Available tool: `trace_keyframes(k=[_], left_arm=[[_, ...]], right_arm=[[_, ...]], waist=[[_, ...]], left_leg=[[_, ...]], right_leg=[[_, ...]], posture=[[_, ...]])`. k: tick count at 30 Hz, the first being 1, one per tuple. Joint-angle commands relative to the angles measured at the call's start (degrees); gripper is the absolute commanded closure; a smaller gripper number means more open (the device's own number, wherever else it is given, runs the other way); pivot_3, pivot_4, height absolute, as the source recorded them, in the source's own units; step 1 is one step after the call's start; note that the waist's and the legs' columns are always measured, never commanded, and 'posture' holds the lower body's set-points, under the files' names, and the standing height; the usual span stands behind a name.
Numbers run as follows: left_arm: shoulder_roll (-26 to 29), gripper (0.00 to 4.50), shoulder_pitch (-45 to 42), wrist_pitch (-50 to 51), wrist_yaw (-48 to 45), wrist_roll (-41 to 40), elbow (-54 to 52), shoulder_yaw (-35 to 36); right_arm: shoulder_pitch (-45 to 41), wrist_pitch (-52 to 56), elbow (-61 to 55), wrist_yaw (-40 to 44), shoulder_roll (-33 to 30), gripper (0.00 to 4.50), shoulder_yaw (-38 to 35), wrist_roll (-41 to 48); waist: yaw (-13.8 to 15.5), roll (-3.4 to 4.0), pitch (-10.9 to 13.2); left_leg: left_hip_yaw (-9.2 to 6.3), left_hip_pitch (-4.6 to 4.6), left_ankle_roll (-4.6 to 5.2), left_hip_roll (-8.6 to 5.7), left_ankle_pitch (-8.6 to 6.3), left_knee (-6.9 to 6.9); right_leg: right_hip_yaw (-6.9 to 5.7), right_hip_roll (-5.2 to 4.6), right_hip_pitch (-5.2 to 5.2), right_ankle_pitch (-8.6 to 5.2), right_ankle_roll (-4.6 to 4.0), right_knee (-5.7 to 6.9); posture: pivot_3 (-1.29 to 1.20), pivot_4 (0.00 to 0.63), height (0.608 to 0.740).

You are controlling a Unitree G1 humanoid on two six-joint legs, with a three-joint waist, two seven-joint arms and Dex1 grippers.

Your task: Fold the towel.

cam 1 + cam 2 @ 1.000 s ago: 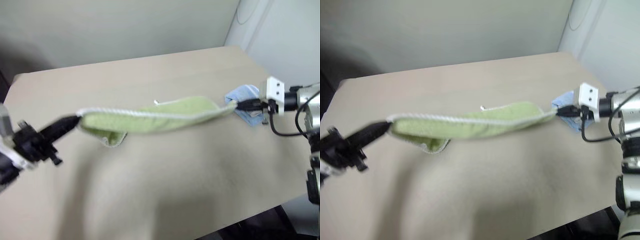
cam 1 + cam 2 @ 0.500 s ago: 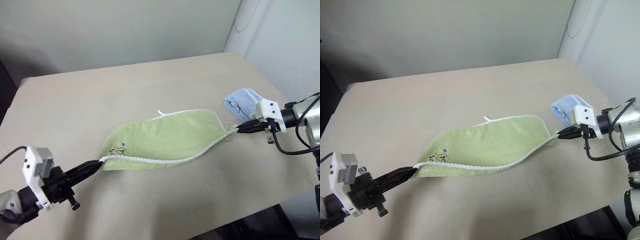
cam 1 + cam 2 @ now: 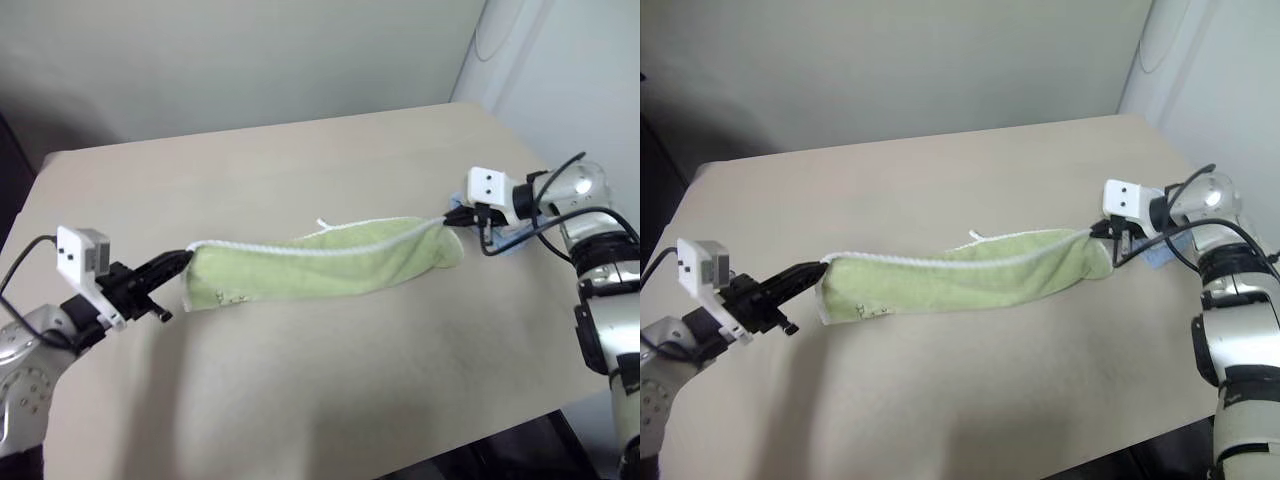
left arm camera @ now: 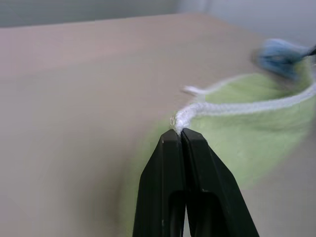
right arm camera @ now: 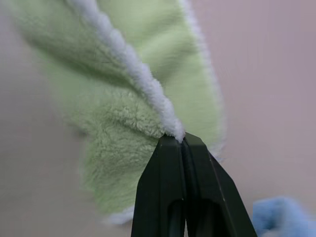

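Note:
The light green towel (image 3: 320, 265) with white edging stretches across the middle of the tan table, held up by two corners and sagging between them. My left gripper (image 3: 182, 263) is shut on its left corner, the white edge (image 4: 178, 121) pinched at the fingertips. My right gripper (image 3: 447, 217) is shut on the right corner, where the white edge (image 5: 173, 129) runs into the tips. The lower part of the towel (image 3: 940, 290) hangs down to the tabletop.
A small light blue towel (image 3: 1158, 255) lies bunched on the table behind my right gripper, near the right edge. The tan table (image 3: 300, 380) has bare surface in front of and behind the green towel. A wall rises beyond its far edge.
Both grippers have carried the held edge away from me, over the towel. The flat spread towel of half a second ago now hangs as a narrow doubled band.

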Motion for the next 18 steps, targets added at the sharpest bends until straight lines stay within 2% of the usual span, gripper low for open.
trace_keyframes(k=[1, 6, 10, 15, 18], left_arm=[[-0.4, 4.49, -5.2, -4.1, 0.7, 3.9, 5.0, -2.4], [0.1, 4.49, -20.0, -6.4, 3.8, 4.8, 14.1, -1.5], [3.1, 4.49, -32.0, -7.7, 4.5, 5.4, 23.0, -0.3], [6.5, 4.49, -40.7, -12.1, 2.8, 7.2, 30.2, -0.3], [8.3, 4.49, -44.0, -13.0, 1.9, 7.1, 33.3, 0.6]], right_arm=[[-3.8, -2.9, 4.9, -6.2, 0.5, 4.50, 0.7, -3.6], [-10.8, -3.3, 8.8, -16.1, 0.7, 4.50, -0.1, -6.4], [-16.1, -2.9, 10.4, -22.0, -0.1, 4.50, -0.5, -8.0], [-19.9, -2.4, 11.5, -28.2, -1.0, 4.50, -1.1, -8.8], [-21.0, -2.7, 11.4, -28.6, -1.6, 4.50, -2.0, -8.2]], waist=[[0.1, -0.01, 0.0], [0.2, -0.01, 0.0], [0.1, -0.01, 0.0], [-0.5, -0.01, 0.0], [-0.6, -0.02, 0.0]], left_leg=[[-0.01, -0.07, -0.02, -0.01, 0.01, -0.04], [-0.02, -0.98, -0.20, -0.02, 0.12, 0.09], [-0.04, -1.06, -0.34, -0.02, 0.20, -0.04], [-0.06, -1.05, -0.35, -0.02, 0.21, -0.23], [-0.07, -1.17, -0.34, -0.02, 0.21, -0.31]], right_leg=[[-0.01, -0.01, -0.06, 0.00, -0.01, -0.03], [-0.03, -0.02, -0.91, 0.04, 0.04, 0.02], [-0.01, -0.02, -1.11, 0.07, 0.01, 0.09], [0.00, -0.01, -1.16, 0.06, 0.00, -0.06], [0.01, -0.01, -1.33, 0.06, 0.00, -0.09]], posture=[[0.00, 0.150, 0.740], [0.00, 0.150, 0.740], [0.00, 0.150, 0.740], [0.00, 0.150, 0.740], [0.00, 0.150, 0.740]])
